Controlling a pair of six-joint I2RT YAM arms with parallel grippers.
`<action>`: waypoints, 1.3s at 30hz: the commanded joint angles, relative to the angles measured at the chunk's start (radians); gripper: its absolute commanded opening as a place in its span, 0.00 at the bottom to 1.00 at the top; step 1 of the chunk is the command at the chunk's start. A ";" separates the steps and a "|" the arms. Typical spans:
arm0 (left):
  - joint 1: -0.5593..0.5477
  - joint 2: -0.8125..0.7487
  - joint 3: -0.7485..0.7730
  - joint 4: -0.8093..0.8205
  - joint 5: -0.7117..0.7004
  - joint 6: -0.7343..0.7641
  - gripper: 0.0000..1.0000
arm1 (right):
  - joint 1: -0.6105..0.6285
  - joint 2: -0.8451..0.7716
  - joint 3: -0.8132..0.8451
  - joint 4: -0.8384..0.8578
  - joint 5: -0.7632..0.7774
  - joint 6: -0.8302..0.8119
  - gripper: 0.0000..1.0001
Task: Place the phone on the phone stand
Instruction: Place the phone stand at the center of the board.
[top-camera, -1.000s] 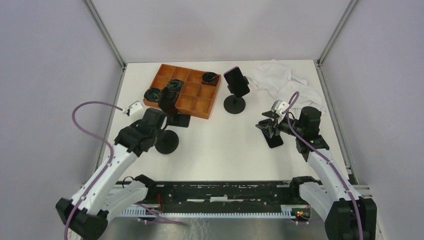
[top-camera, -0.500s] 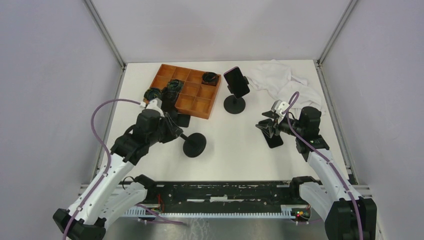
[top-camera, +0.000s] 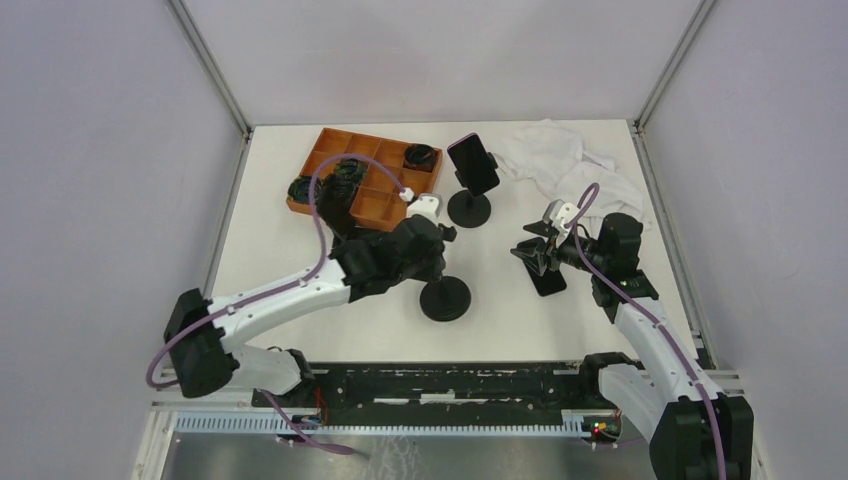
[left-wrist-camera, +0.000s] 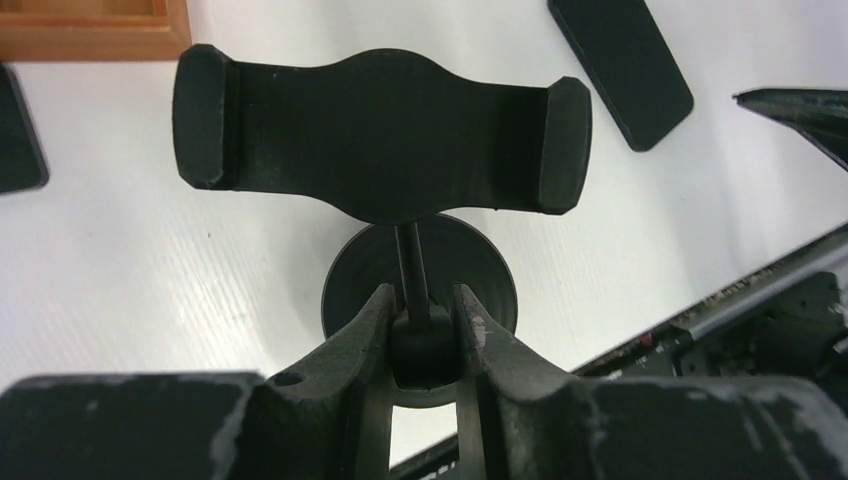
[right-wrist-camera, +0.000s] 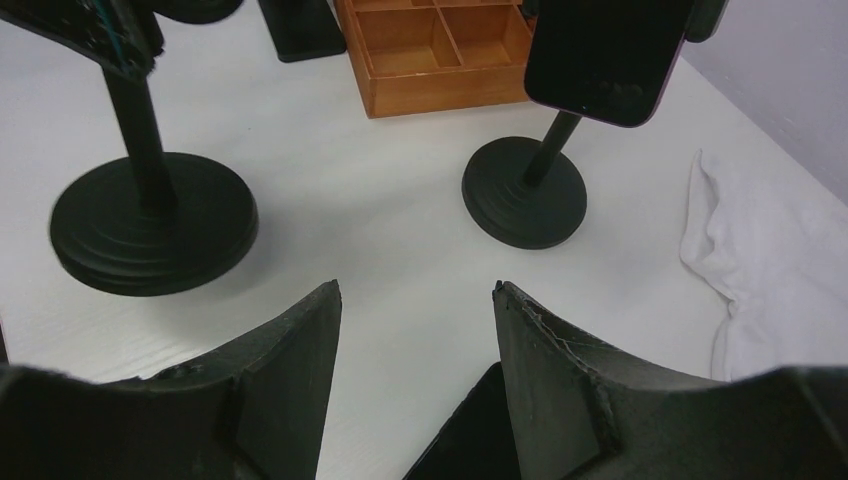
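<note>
The left gripper (left-wrist-camera: 422, 310) is clamped on the thin stem of an empty phone stand (left-wrist-camera: 380, 135), whose round base sits toward the middle of the table (top-camera: 500, 320). The right gripper (right-wrist-camera: 415, 300) hovers with its jaws apart just over a black phone (top-camera: 545, 278) lying flat. Farther back, a second stand (top-camera: 470, 208) holds another phone (top-camera: 474, 163) beside a wooden tray (right-wrist-camera: 440, 95).

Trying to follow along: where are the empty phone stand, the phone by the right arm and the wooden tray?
empty phone stand (left-wrist-camera: 380, 140), left wrist view, its cradle.
phone by the right arm (left-wrist-camera: 620, 65), left wrist view, its face.
wooden tray (right-wrist-camera: 450, 92), right wrist view, its wall.
</note>
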 joint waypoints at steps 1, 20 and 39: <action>-0.055 0.101 0.115 0.087 -0.214 0.023 0.02 | -0.004 -0.003 -0.007 0.044 -0.027 0.018 0.64; -0.123 0.330 0.224 0.061 -0.390 -0.073 0.33 | -0.002 -0.006 -0.014 0.057 -0.041 0.031 0.64; -0.130 -0.082 -0.026 0.269 -0.133 0.250 0.84 | 0.052 0.051 -0.127 0.229 -0.240 0.017 0.89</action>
